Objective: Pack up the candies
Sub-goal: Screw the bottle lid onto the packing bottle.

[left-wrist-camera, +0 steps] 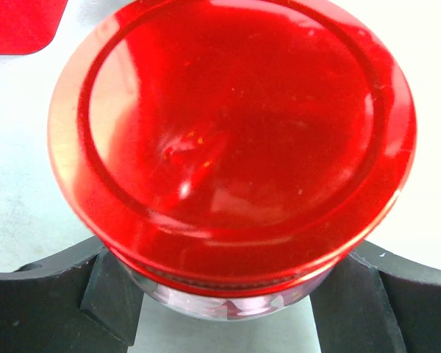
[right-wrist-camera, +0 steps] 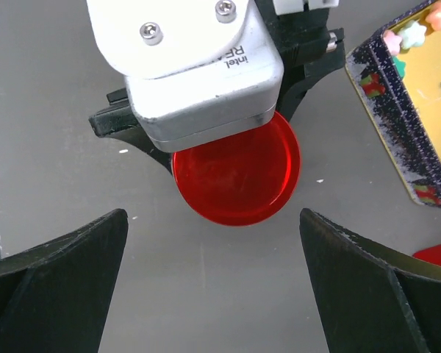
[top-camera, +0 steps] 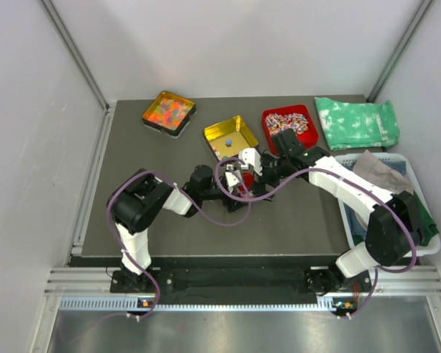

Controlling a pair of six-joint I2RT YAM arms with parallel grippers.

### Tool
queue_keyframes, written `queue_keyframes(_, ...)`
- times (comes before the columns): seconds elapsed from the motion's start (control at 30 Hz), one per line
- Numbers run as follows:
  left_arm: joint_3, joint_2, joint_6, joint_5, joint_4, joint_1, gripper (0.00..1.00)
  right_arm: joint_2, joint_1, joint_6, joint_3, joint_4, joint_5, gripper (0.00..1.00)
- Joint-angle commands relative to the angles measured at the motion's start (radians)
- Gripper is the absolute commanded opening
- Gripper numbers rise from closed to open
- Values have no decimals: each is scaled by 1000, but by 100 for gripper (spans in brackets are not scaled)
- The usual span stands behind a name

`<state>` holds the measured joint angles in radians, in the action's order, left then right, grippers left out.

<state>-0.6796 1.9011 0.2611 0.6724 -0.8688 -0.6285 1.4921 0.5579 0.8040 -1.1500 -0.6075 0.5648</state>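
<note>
Grey surface (top-camera: pixel 294 220) between white walls: a capped jar is held while candies lie in the tray.
Left gripper (top-camera: pixel 234 178) is clamped on the clear jar (left-wrist-camera: pixel 220 303) just under its red lid (left-wrist-camera: pixel 228 132); right gripper (right-wrist-camera: pixel 212 215) hangs above it with fingers spread wide, holding nothing. The candies (right-wrist-camera: pixel 392 37), small knobbly pastel sweets in pink and green, lie loose in the yellow tray (right-wrist-camera: pixel 419 118) near the jar. Whether more sit inside the jar cannot be told; only a pale pinkish blur shows through the glass. Likely trouble: the left wrist housing (right-wrist-camera: pixel 191 66) overhangs the lid, so a descent by the right gripper could strike it. A twist on the glossy lid might also turn the jar in its hold.
</note>
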Motion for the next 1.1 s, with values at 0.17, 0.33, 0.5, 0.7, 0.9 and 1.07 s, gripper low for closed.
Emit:
queue_keyframes(0.17,9,44,36,-23,142,-10,59,-6,-9,110,-59,-8,6,98)
queue_keyframes(0.33,6,44,36,-23,146,-10,59,-29,-9,118,-44,-21,29,94)
queue_keyframes(0.5,3,47,36,-23,151,-10,59,-53,13,113,-14,-29,35,88)
queue_keyframes(0.7,0,50,35,-28,155,-10,59,-92,51,104,16,-44,23,85)
queue_keyframes(0.9,0,49,35,-30,156,-10,59,-101,68,78,62,-2,-2,85)
queue_keyframes(1.07,2,46,36,-28,154,-10,58,-99,69,54,67,35,-3,84)
